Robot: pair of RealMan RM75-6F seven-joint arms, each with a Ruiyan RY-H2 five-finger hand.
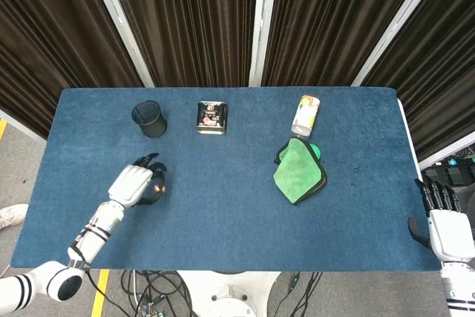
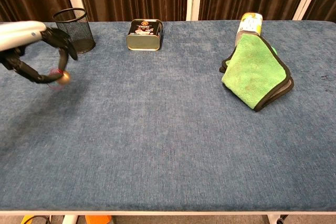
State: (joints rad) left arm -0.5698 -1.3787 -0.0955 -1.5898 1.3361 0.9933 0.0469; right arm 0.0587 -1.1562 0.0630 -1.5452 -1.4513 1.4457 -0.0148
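My left hand (image 1: 137, 182) (image 2: 32, 51) hovers over the left part of the blue table and pinches a small object with a gold knob and a red part (image 2: 62, 77) (image 1: 158, 190) between thumb and fingers, lifted off the cloth. A black mesh cup (image 1: 149, 119) (image 2: 74, 30) stands behind it, a short way off. My right hand (image 1: 442, 222) hangs off the table's right front corner with its fingers apart, holding nothing; the chest view does not show it.
A gold tin (image 1: 211, 118) (image 2: 144, 34) stands at the back centre. A yellow-and-white can (image 1: 305, 114) (image 2: 250, 24) lies at the back right, with a folded green cloth (image 1: 298, 171) (image 2: 255, 72) in front of it. Dark curtains hang behind the table (image 1: 237, 235).
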